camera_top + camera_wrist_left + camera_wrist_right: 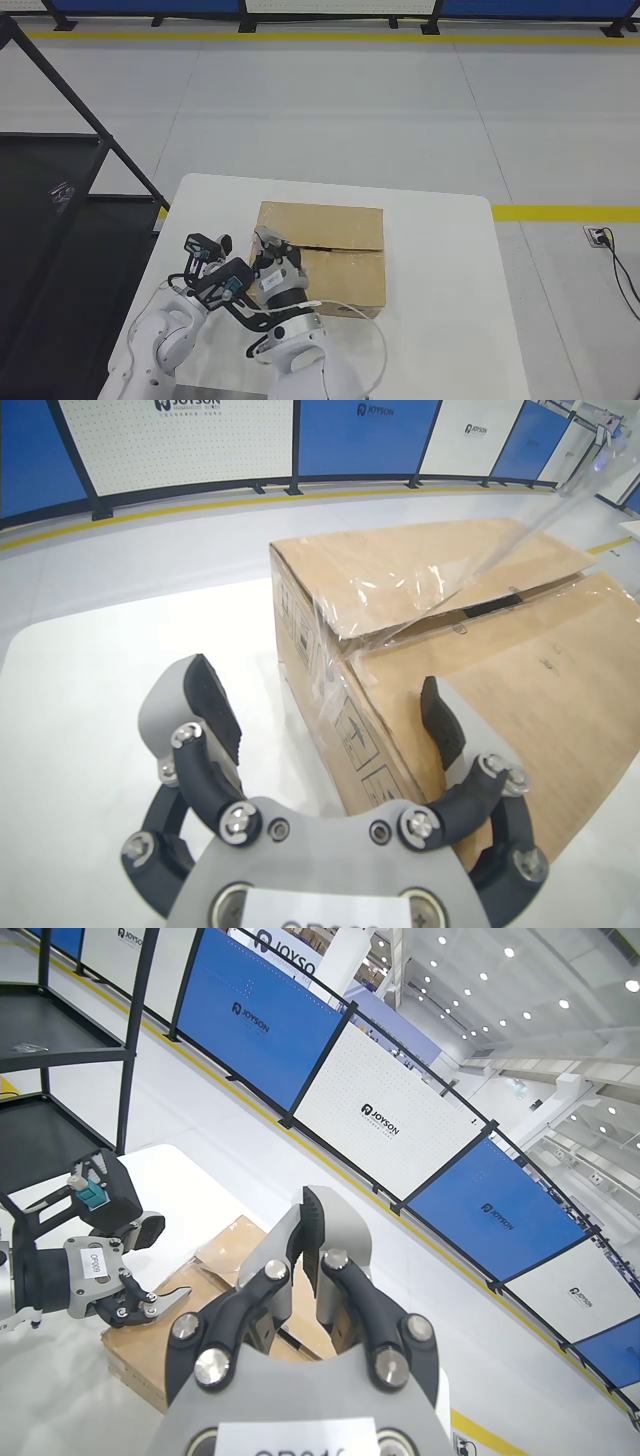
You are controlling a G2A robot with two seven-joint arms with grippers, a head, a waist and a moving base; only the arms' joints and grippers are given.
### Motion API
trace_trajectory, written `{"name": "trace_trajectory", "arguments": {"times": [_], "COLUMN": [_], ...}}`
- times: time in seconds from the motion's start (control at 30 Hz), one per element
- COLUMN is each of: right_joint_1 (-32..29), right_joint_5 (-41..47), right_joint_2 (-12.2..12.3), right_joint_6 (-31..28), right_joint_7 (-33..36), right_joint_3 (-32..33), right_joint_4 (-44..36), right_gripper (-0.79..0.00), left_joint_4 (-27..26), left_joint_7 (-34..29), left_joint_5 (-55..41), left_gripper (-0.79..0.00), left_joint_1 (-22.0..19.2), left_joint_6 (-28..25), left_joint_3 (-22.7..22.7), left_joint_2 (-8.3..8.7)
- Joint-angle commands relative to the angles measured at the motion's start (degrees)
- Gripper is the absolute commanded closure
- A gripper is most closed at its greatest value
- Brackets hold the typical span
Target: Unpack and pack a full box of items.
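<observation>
A brown cardboard box [322, 255] lies on the white table [440, 330], its top flaps closed with a narrow dark gap along the seam. My left gripper [315, 675] stands open astride the box's [500, 700] left edge, one finger over the top and one out over bare table. A clear tape strip [500, 550] rises taut from the seam, up and away. My right gripper [307, 1208] is shut, raised above the box [225, 1253] and pointing upward; the tape between its pads is too thin to make out there. Below it is the left gripper [170, 1260].
A black shelf rack [50, 220] stands just off the table's left side. Bare tabletop [100, 650] lies left of the box, with more to its right. A fence of blue and white panels [390, 1128] runs across the floor behind.
</observation>
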Motion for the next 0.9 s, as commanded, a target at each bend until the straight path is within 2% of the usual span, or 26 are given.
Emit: {"name": "trace_trajectory", "arguments": {"times": [0.0,0.87], "right_joint_1": [-0.16,-2.59], "right_joint_5": [-0.16,0.38], "right_joint_2": [0.11,1.28], "right_joint_6": [-0.03,4.73], "right_joint_7": [-0.06,-1.61], "right_joint_3": [0.03,1.54], "right_joint_4": [-0.27,-1.75], "right_gripper": [0.000,0.000], "left_joint_4": [0.10,0.83], "left_joint_7": [-0.06,-1.12], "left_joint_5": [-0.23,-1.84], "left_gripper": [-0.785,-0.785], "left_joint_1": [-0.08,-0.86], "left_joint_6": [0.00,-0.61], "left_joint_3": [0.10,0.33], "left_joint_2": [0.02,0.56]}}
